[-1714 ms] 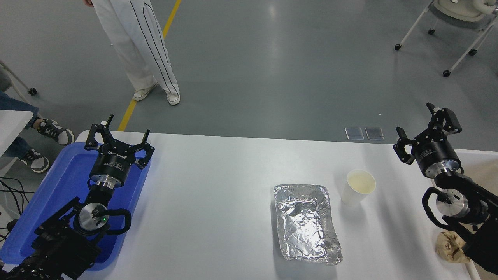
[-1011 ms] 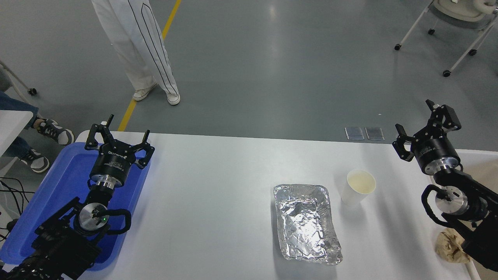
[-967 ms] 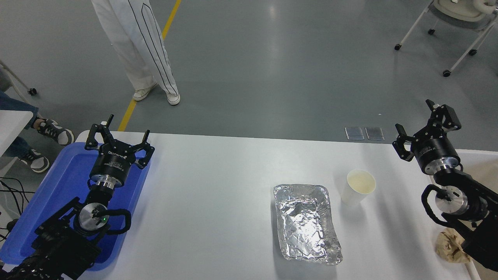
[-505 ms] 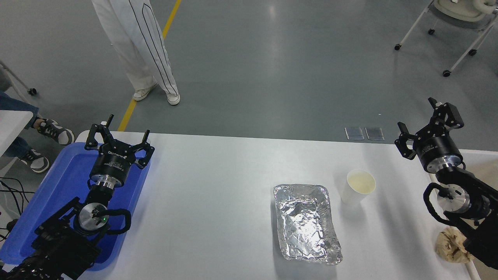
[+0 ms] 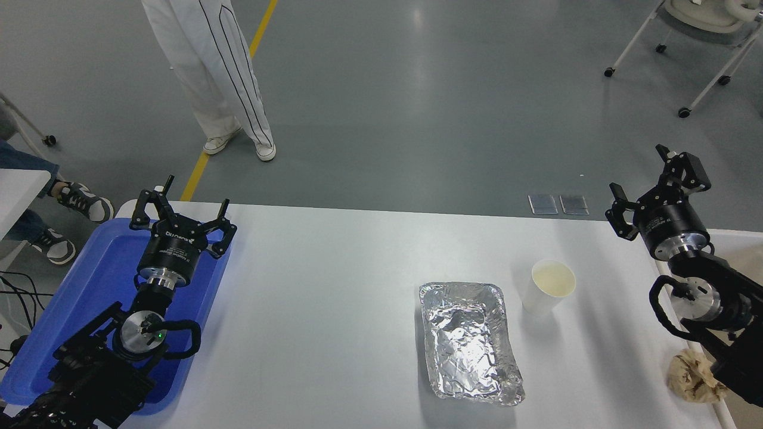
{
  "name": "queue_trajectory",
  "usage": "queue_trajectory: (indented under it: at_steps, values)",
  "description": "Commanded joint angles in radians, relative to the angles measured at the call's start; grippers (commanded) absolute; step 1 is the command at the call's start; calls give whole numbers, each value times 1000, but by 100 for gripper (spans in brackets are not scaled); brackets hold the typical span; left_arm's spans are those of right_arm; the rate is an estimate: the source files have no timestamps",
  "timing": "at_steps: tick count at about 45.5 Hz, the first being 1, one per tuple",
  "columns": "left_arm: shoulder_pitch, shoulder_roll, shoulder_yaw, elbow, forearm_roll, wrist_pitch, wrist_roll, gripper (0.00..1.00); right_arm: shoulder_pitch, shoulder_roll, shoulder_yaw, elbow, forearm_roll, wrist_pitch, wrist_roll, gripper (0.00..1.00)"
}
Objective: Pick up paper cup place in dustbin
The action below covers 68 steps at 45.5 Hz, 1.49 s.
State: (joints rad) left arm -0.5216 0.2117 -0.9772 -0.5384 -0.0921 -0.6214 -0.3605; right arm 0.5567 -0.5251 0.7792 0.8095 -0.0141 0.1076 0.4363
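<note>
While the small white tapered paper cup (image 5: 549, 287) stands upright on the counter (image 5: 334, 286), untouched, the right end effector (image 5: 654, 187) hovers well apart w/ jaws spread, prob. pre-grasp.

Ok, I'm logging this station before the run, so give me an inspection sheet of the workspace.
Surface: white table, dry, unmarked.
Job's things: paper cup upright, untouched; dustbin at the right edge, mostly hidden.
Clutter: foil tray beside the cup; brown paper ball; blue tray.
Grippers: left gripper open over the blue tray; right gripper open, raised beyond the cup.
Cables: black leads at the left edge.
Surroundings: person standing, wheeled chair.
</note>
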Motion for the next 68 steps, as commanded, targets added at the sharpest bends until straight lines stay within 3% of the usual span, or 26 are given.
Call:
queue_trajectory:
  at_steps: [1,17,32,45,59,68]
  values:
    - [0,0,0,0,0,0,0,100,26,-65,-128,13,16,-2,-4,100]
    - [0,0,0,0,0,0,0,100,279,-205,-734,14,16,-2,-2,100]
    - [0,0,0,0,2,2,0,100,488,-294,-1061,8,11,14,1,100]
    - [0,0,0,0,0,2,0,100,753,-277,-1503,40,-3,18,1,100]
    - [-2,0,0,0,0,2,2,100,980,-188,-1824,125,-6,23,-1,100]
    - [-2,0,2,0,2,2,2,100,1201,-104,-2138,188,-3,156,-1,100]
